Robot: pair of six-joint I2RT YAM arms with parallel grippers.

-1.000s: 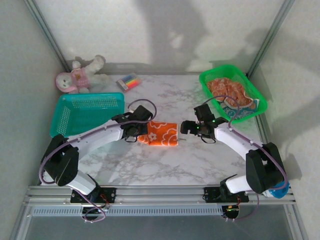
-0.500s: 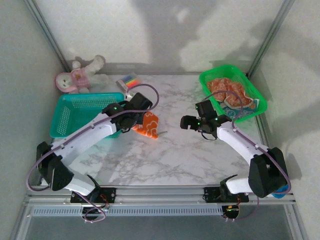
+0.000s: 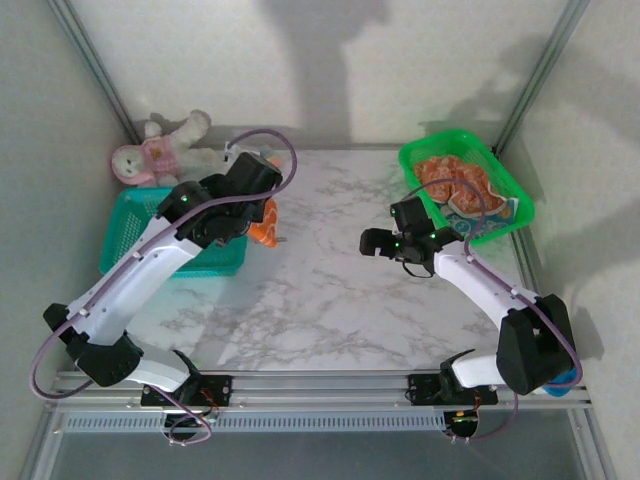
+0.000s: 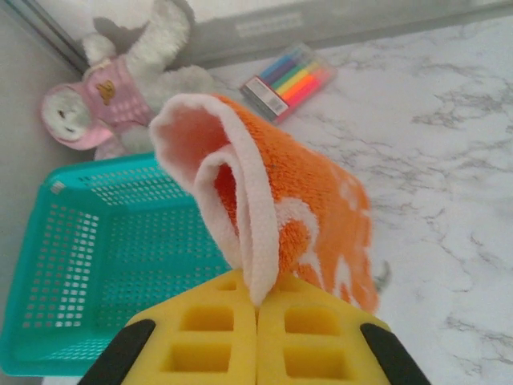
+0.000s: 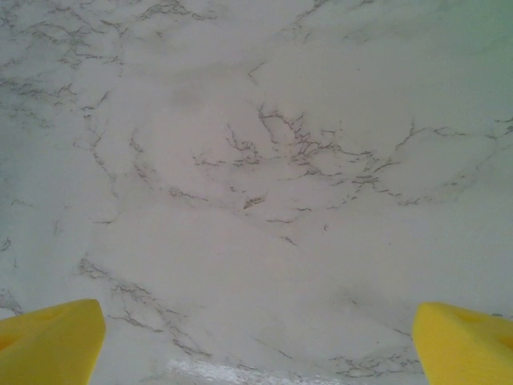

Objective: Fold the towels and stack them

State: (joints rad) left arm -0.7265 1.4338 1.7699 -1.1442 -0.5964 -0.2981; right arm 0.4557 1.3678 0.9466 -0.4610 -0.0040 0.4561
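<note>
Jaws of the right gripper [image 3: 372, 243] stand wide apart, empty, over the marble table [image 3: 330, 300]. At its nine o'clock the left gripper [image 4: 256, 313] is pinched tight on the folded orange towel [image 4: 309, 200], held aloft at the teal basket's [image 3: 125, 225] three o'clock rim; the basket floor lies at nine o'clock from those jaws, nearer the left arm. More towels [image 3: 455, 180] lie in the green basket [image 3: 516, 205], one o'clock.
</note>
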